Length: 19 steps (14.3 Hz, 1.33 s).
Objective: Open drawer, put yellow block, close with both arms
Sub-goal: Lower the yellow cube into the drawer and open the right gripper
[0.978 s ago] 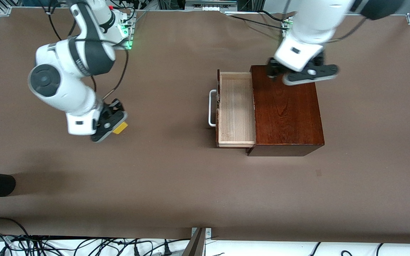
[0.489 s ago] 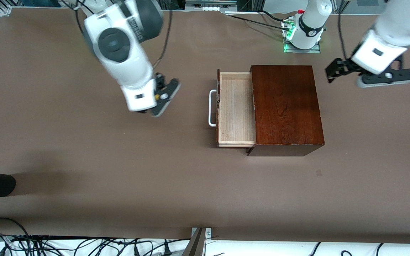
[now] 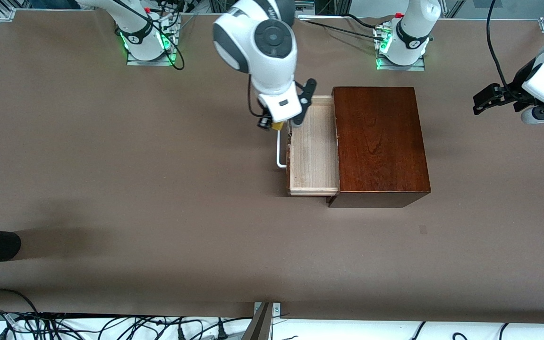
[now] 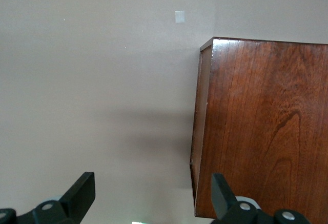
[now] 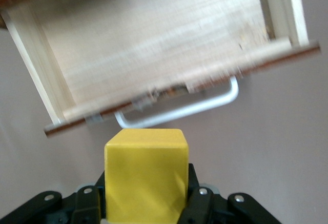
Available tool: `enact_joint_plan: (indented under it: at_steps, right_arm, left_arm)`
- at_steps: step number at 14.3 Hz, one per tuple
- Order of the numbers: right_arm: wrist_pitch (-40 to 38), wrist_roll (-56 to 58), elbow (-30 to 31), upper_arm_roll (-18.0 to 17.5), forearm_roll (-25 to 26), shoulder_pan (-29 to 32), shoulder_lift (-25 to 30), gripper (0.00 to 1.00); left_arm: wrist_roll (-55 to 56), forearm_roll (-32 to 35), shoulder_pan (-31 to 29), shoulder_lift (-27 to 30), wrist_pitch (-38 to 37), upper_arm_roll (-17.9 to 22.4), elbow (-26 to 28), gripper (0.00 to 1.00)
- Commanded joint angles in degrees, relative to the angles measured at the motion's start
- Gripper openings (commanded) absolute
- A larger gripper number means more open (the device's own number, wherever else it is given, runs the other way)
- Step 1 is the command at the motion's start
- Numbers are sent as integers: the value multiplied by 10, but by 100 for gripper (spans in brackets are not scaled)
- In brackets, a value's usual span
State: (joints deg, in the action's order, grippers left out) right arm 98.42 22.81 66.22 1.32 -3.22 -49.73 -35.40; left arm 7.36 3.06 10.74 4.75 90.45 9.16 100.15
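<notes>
Right pincer (image 3: 279,123) seen from the front clamped on the yellow block (image 3: 277,125), hung over the white handle (image 3: 280,153) and the dark front edge of the drawer (image 3: 313,146). Drawer stood pulled out of the dark wooden box (image 3: 379,141), pale floor bare. Block not yet over the tray. Judged best to carry it on toward the box until squarely over the pale wood, then lower before letting go, so no bounce off the rim. Left pincer (image 3: 494,98) spread wide and empty, waited over bare counter (image 3: 158,212) toward the left arm's end, well apart from the box.

Left wrist view: showed a corner of the box (image 4: 266,126) and plain counter (image 4: 92,80); black fingertips (image 4: 82,190) far apart, nothing between.

Right wrist view: held the block (image 5: 145,175) squarely between the fingers (image 5: 197,203), top face level. Handle (image 5: 189,106) and drawer front lay just ahead, open tray (image 5: 154,44) past them. Called for a short advance and a low release near the middle of the tray.
</notes>
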Motion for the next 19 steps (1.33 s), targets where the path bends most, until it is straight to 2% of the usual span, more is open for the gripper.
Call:
enact_joint_plan:
  at_steps: [1,6,8,19]
  right_arm:
    - [25,8,-65,5,-4,-12,-46,0]
    - [106,39,-65,7,6,-50,-78,0]
    - [116,46,-65,7,36,-69,-84,0]
    - [183,50,-65,7,47,-77,-146,0]
  left_arm:
    - [-12,-7,-19,2,10,-5,6,100]
    - [-10,-4,-31,-6,19,-5,2,100]
    - [-10,-4,-34,-11,28,-5,2,100]
    - [12,-4,-43,-25,33,-5,-6,100]
